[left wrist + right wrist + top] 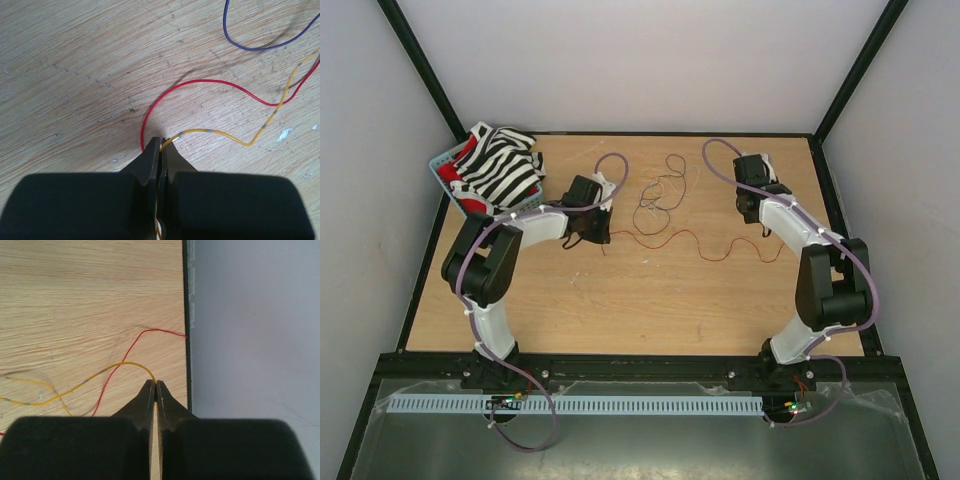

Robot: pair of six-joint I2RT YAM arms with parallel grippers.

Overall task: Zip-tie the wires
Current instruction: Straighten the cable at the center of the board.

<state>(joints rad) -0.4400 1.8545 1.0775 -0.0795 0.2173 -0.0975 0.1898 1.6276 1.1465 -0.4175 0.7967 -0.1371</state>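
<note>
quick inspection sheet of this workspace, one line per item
surface: wooden table, scuffed
wires: loose tangle mid-table; red wire runs beside the yellow wire
zip tie: nothing seen
clutter: basket with striped cloth, far left corner
grippers: left gripper shut on yellow wire; right gripper shut on a yellow wire near the table's edge
cables: purple cables along both arms
surroundings: white walls, black frame
</note>
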